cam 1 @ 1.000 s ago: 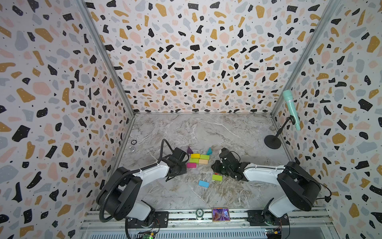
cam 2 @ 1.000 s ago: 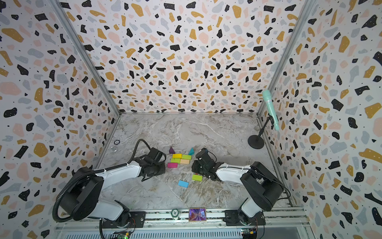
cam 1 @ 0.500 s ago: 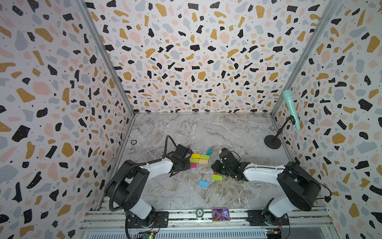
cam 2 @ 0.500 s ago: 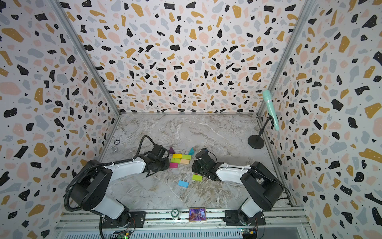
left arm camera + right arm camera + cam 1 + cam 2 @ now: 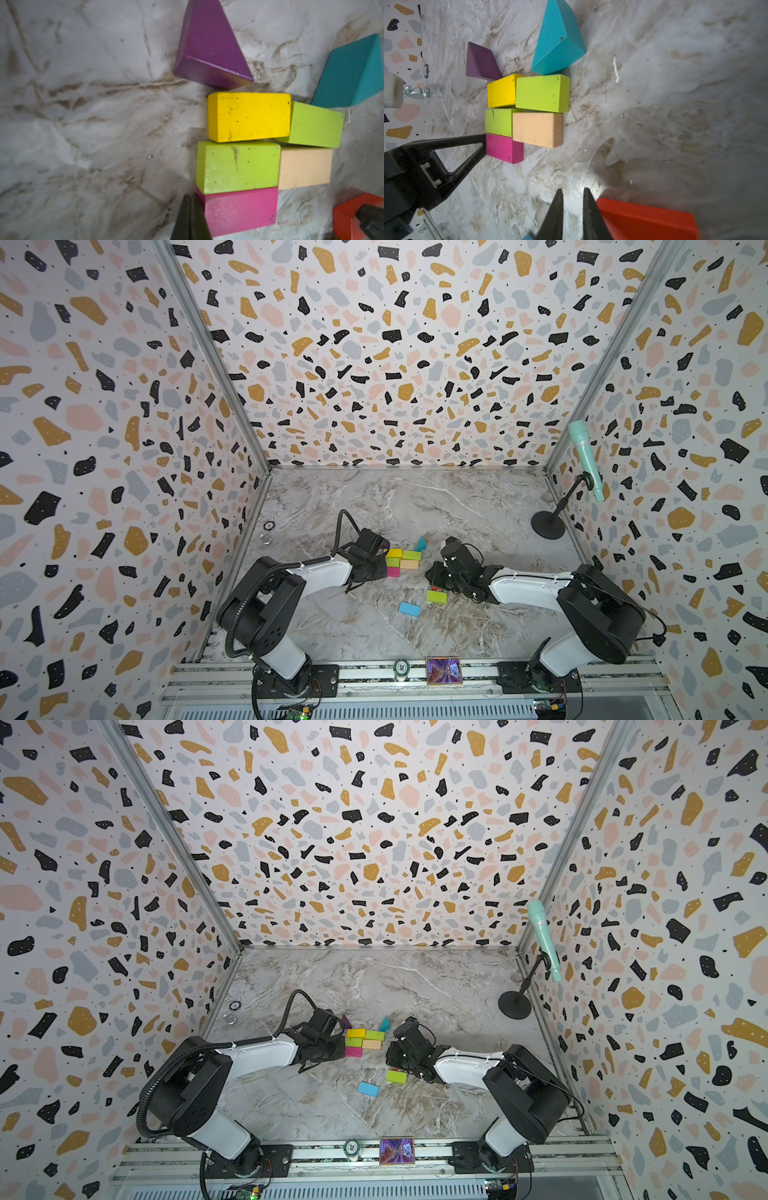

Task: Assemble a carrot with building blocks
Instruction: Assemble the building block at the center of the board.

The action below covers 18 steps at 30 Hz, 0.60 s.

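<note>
Five bricks are sitting packed together near the middle of the marble surface (image 5: 415, 506) as the partly built carrot (image 5: 401, 562). A yellow brick (image 5: 393, 552) and a lime green brick (image 5: 411, 555) are forming one row, a second lime green brick (image 5: 392, 562) and a tan brick (image 5: 409, 564) are forming the next, and a magenta brick (image 5: 392, 571) is lying alone against the second lime green brick's long side, with bare surface showing beside it under the tan brick. A purple wedge (image 5: 207, 45) is lying just beside the yellow brick's far corner, and a teal wedge (image 5: 421, 543) is resting just beside the lime green brick. The left hand (image 5: 191, 218) is pressing its closed tips against the magenta brick's outer end and is holding nothing. The right hand (image 5: 572, 199) is sitting low over the surface with its jaws standing narrowly apart and nothing between them, while a red brick (image 5: 645, 220) is lying against the outer side of one finger. Two more building blocks are lying apart from the figure, nearer the arm bases: a third lime green brick (image 5: 436, 596) and a blue brick (image 5: 409, 609), near each other.
</note>
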Tool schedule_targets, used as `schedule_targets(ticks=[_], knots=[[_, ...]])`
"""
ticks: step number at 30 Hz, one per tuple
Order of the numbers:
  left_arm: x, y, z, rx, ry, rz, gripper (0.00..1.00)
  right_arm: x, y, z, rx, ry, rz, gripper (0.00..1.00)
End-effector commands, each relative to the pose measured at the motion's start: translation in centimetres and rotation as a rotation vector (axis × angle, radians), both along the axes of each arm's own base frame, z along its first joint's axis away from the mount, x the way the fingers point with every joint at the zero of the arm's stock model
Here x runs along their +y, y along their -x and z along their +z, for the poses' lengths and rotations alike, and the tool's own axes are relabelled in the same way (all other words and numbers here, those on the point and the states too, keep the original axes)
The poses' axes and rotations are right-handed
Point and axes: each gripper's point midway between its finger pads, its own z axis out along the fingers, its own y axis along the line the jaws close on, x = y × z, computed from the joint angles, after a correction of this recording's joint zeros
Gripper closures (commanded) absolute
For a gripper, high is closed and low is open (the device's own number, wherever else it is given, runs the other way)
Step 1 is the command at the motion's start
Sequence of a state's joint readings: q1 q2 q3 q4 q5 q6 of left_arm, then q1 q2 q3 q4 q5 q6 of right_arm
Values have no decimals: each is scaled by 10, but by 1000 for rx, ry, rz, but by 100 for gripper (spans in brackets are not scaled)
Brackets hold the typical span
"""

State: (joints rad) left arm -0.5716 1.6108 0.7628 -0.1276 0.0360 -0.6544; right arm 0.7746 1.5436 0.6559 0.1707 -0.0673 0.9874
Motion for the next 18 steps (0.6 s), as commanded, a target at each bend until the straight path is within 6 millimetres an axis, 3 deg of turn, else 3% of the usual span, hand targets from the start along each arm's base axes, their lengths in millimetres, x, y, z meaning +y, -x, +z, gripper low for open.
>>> schedule_targets(ticks=[1, 13, 18], knots=[[0, 8, -9, 41, -19, -20, 96, -5, -1, -2, 9, 11, -18, 81], [22, -3, 17, -20, -53, 53, 95, -12, -17, 24, -95, 116, 15, 80], [25, -8, 21, -35, -38, 61, 95, -7, -24, 18, -75, 113, 47, 80]])
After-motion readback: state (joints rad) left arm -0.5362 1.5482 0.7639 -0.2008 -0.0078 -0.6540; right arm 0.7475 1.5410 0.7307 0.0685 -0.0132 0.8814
